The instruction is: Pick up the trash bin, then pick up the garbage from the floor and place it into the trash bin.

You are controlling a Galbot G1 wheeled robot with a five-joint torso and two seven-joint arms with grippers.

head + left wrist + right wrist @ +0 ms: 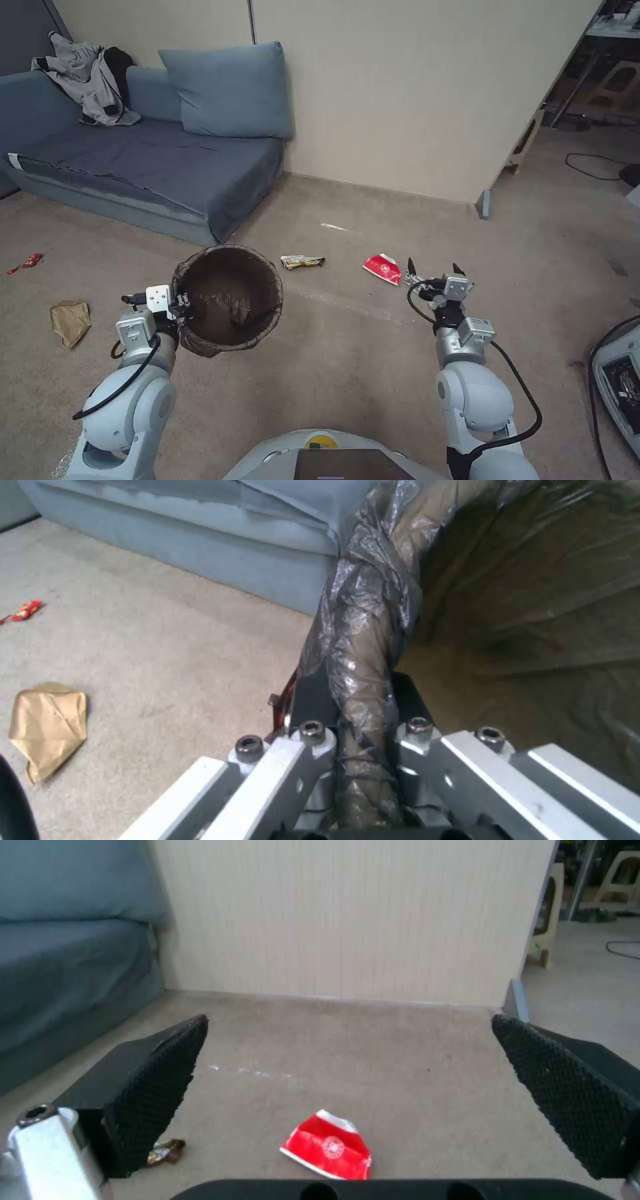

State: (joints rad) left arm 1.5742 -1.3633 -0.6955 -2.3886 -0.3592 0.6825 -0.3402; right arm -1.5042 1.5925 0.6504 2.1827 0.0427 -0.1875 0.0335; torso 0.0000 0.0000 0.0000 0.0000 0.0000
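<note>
Brown-lined trash bin (228, 301) held off the floor, left gripper (179, 308) clamped on its near-left rim. Right gripper (433, 271) spread wide, empty, just near of red packet (383, 268). Bin looks empty; yellow wrapper (302, 261), paper bag (69, 321) unpicked

The supporting surface is a beige carpeted floor (347, 347). A red-and-white packet (383, 268) is seen lying flat near the middle of the floor, with a yellow wrapper (302, 261) well apart on its left. A crumpled brown paper bag (69, 321) is located on the left side, and a small red wrapper (25, 263) lies beyond it, farther left. A thin white scrap (337, 228) is found nearer the wall. A blue sofa (147, 167) is supported at the far left. A black cable (597, 170) is laid at the far right.
</note>
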